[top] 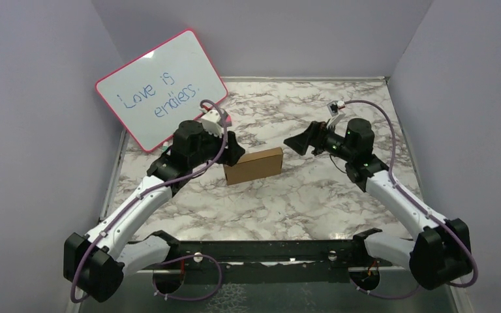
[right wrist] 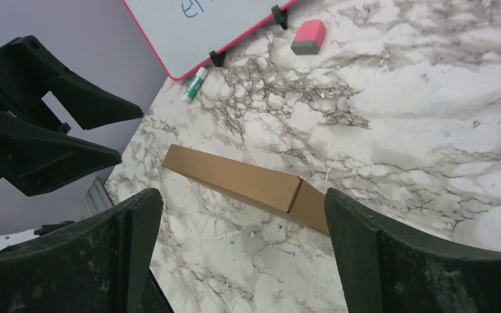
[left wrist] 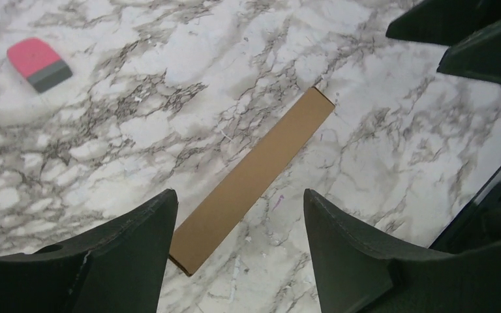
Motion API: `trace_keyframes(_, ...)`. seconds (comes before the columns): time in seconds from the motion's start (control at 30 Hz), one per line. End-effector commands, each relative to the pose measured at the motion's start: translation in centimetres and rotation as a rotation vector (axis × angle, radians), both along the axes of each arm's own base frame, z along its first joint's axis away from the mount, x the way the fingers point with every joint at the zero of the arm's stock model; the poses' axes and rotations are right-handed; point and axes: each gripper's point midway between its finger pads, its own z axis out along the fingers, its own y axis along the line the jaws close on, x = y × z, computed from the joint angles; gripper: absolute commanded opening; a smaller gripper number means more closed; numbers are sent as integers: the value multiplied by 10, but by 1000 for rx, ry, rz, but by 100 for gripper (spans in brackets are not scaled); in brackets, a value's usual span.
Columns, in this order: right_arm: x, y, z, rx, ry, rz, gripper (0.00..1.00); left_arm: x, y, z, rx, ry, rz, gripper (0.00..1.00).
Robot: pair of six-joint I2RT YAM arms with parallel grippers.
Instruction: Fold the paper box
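Inventory, counted across all three views. Worktop (top: 339, 195), marbled: 1. Paper box (top: 253, 165), brown card: 1. Whiteboard (top: 160, 91), pink rim: 1, with 2 black clips (right wrist: 215, 57) seen on its lower edge. Eraser (left wrist: 39, 64), pink over grey: 1. Marker (right wrist: 195, 85), green end: 1. Arms: 2, left arm (top: 137, 202) and right arm (top: 398, 195). Hands: 2, left hand (top: 235, 150) and right hand (top: 298, 142), two fingers (left wrist: 130, 248) apiece, 4 fingers total.

Matt brown cardboard paper box (top: 254, 165) lies on a glossy marble-patterned table (top: 300, 202)
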Motion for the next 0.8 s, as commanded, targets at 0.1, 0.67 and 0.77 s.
trace_keyframes(0.1,-29,-31,37,-90,-212,-75,100,-3,-40,-10,355,-203,-285,74)
trace_keyframes(0.67,-77,-72,56,-146,-394,-203,100,15,-87,-72,627,-183,-508,64)
trace_keyframes(0.77,-78,-73,56,-151,-400,-206,100,14,-89,-80,643,-181,-533,57)
